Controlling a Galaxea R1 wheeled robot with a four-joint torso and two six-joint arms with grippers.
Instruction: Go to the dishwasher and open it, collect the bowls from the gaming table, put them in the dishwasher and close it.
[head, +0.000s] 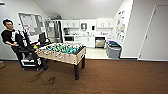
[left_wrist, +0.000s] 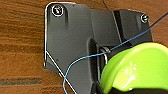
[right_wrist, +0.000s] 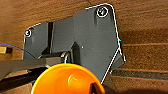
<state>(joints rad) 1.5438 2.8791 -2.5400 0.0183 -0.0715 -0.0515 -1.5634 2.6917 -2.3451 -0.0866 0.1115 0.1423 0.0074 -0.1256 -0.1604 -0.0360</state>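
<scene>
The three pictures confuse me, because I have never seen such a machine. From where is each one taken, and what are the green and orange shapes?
The machine is a wheeled robot with two arms. The wide picture comes from a camera high on it, looking across a brown wood floor at a wooden table-football table with a green field, a seated person at the left and a kitchen behind, with a steel-fronted dishwasher. The other two come from cameras on its wrists, looking down at the floor past dark robot plates. The left wrist picture shows a glossy lime-green bowl, the right wrist picture a glossy orange bowl. Each sits right at its gripper, probably held, but the fingers are hidden.
</scene>
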